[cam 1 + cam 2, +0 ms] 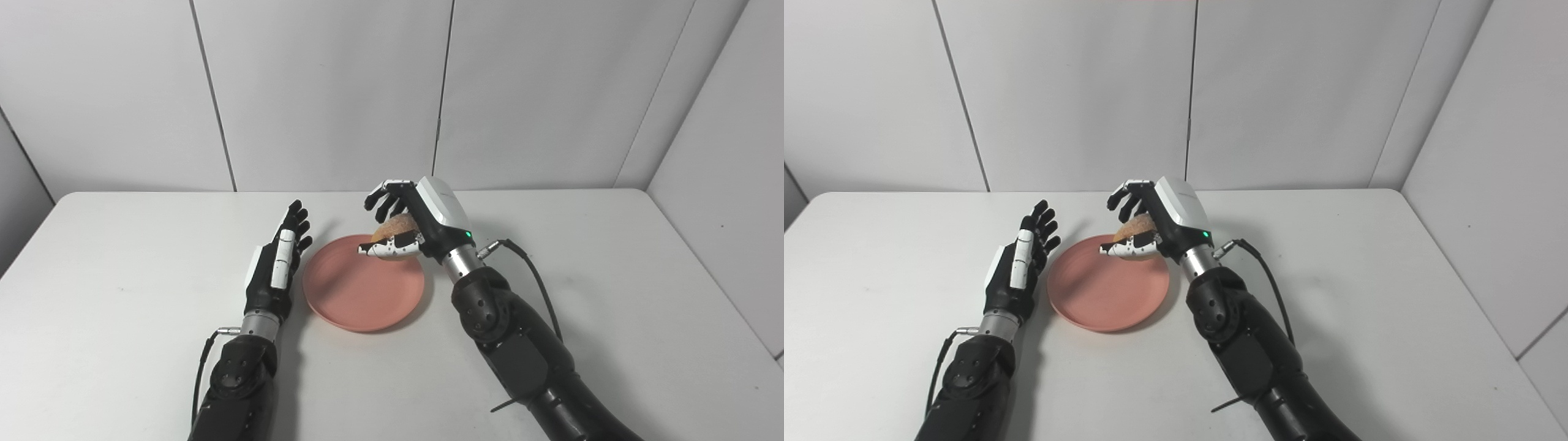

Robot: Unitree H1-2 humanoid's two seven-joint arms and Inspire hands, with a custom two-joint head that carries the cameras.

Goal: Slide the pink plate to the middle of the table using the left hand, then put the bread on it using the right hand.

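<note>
The pink plate (pixel 361 288) lies flat near the middle of the white table (pixel 122 257). My right hand (pixel 411 225) is shut on the brown bread roll (pixel 395 228) and holds it over the plate's far right rim, a little above it. My left hand (pixel 278 260) is open and empty, fingers straight, just left of the plate's rim; whether it touches the rim I cannot tell. The same scene shows in the right eye view, with the plate (pixel 1102 288), the bread (pixel 1134 228), the right hand (pixel 1154 223) and the left hand (pixel 1020 263).
Grey wall panels (pixel 324 92) stand behind the table's far edge. A black cable (pixel 539 282) loops from the right wrist over the table. The table's right edge (pixel 704 263) runs close to the side wall.
</note>
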